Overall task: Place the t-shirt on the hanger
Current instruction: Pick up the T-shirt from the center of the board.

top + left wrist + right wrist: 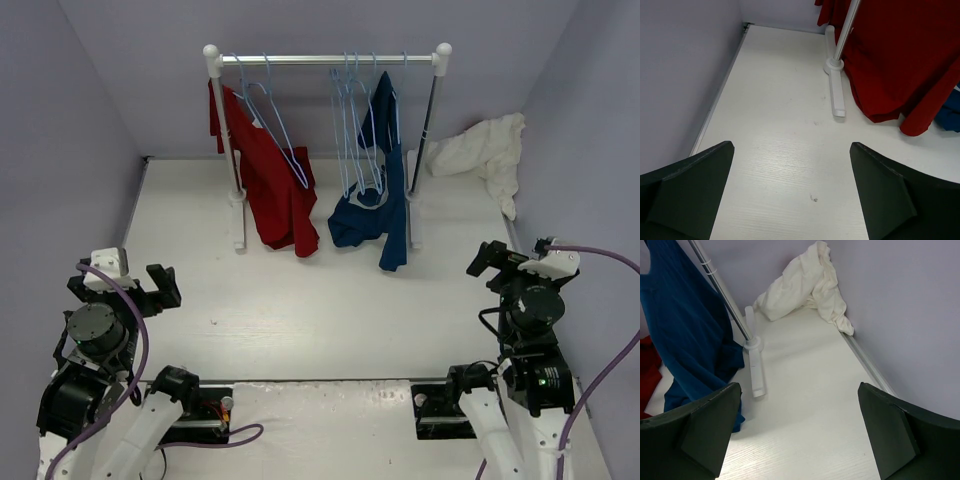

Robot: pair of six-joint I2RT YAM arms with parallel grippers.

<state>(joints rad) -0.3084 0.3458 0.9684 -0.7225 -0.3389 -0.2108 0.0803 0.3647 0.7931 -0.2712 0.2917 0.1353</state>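
The white t-shirt lies crumpled on the table in the far right corner against the walls; it also shows in the right wrist view. Several empty pale-blue hangers hang on the rack's rail between the red and blue shirts. My left gripper is open and empty at the near left, over bare table in its wrist view. My right gripper is open and empty at the near right, pointing towards the t-shirt, well short of it.
A white clothes rack stands across the back of the table on two feet. A red shirt and a navy-blue shirt hang from it down to the table. Purple walls enclose three sides.
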